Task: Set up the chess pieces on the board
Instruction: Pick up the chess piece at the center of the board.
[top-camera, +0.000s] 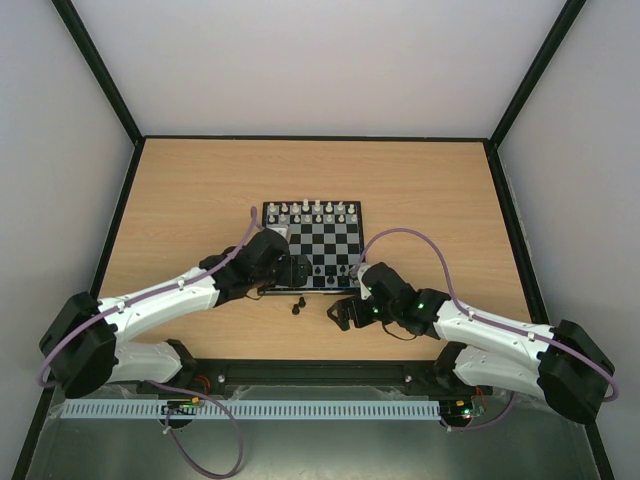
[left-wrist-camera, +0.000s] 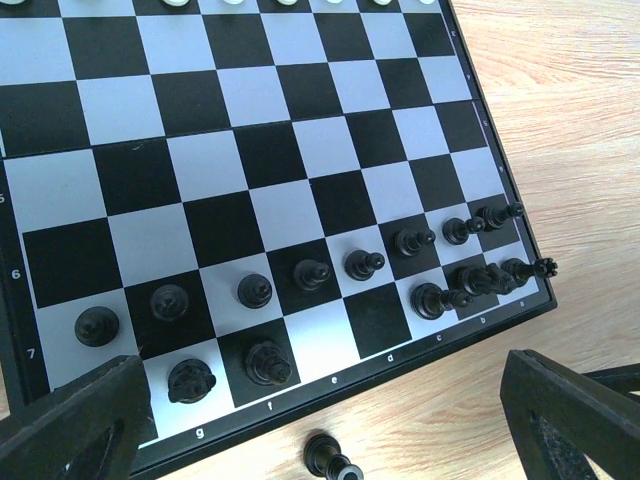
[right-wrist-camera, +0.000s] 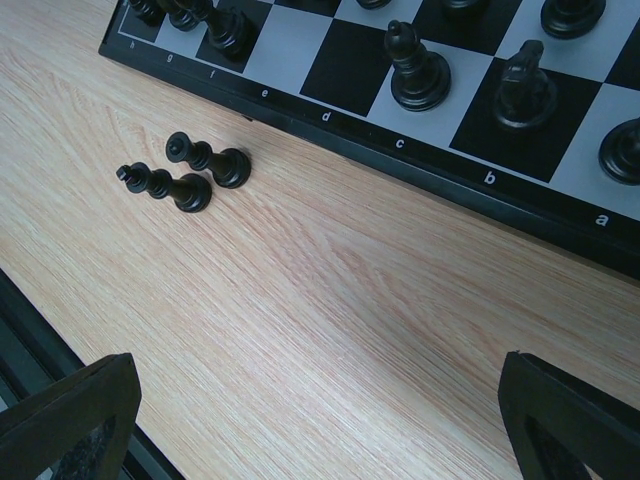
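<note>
The board (top-camera: 335, 243) lies mid-table, white pieces (top-camera: 315, 210) along its far rows and black pieces (top-camera: 330, 270) along its near rows. In the left wrist view the board (left-wrist-camera: 300, 150) holds a row of black pawns (left-wrist-camera: 310, 272) and several black back-rank pieces (left-wrist-camera: 268, 362); squares e and d of the nearest row are bare. Two black pieces (top-camera: 298, 305) lie on the wood just off the near edge, also seen in the right wrist view (right-wrist-camera: 190, 172); one shows in the left wrist view (left-wrist-camera: 330, 458). My left gripper (top-camera: 297, 275) (left-wrist-camera: 320, 430) is open and empty over the near edge. My right gripper (top-camera: 343, 312) (right-wrist-camera: 320, 430) is open and empty over bare wood, right of the loose pieces.
The wooden table (top-camera: 200, 190) is ringed by a dark rim and pale walls. A black rail (top-camera: 320, 375) runs along the near edge by the arm bases. The board's dark border (right-wrist-camera: 400, 160) crosses the top of the right wrist view.
</note>
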